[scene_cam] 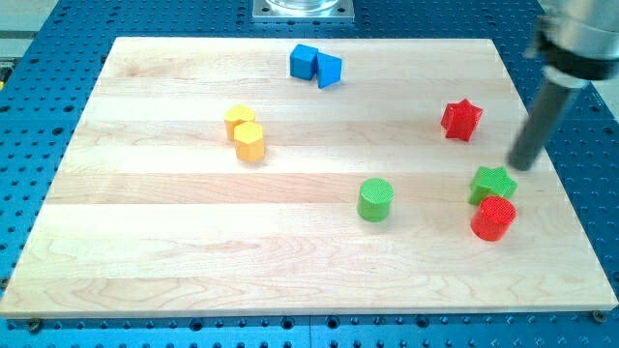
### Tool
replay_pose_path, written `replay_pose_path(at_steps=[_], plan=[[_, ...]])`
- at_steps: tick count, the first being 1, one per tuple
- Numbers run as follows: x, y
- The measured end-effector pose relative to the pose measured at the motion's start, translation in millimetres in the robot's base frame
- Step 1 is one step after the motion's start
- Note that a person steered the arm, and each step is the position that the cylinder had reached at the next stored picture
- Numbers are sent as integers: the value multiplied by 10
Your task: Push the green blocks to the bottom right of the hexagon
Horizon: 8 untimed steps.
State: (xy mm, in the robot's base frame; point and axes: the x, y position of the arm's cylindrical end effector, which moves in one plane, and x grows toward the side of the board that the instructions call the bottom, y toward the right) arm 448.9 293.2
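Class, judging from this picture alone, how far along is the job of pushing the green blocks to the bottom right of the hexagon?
Partly done: the green cylinder sits lower right of the yellow hexagon. In hand: my tip is just upper right of the green star. Left: the star, beside the red cylinder, needs moving closer.

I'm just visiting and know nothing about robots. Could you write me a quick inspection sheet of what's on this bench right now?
Surface: pale wooden board lying on a blue perforated table.
Job's things: green cylinder alone near the board's middle; green star at the view's right, touching the red cylinder below it; yellow hexagon at the view's left, against another yellow block.
Clutter: red star; two blue blocks near the view's top.
Grippers: none; my tip sits just above and right of the green star, contact unclear.
Cables: nothing seen.
Surroundings: metal mount at the view's top edge.
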Motion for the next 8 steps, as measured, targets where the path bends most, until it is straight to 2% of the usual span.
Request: replay_pose_path(at_steps=[1, 3, 4, 5, 6, 8], plan=[[312, -199], [311, -1450], [190, -417], [498, -521], [670, -1101], [665, -1721]])
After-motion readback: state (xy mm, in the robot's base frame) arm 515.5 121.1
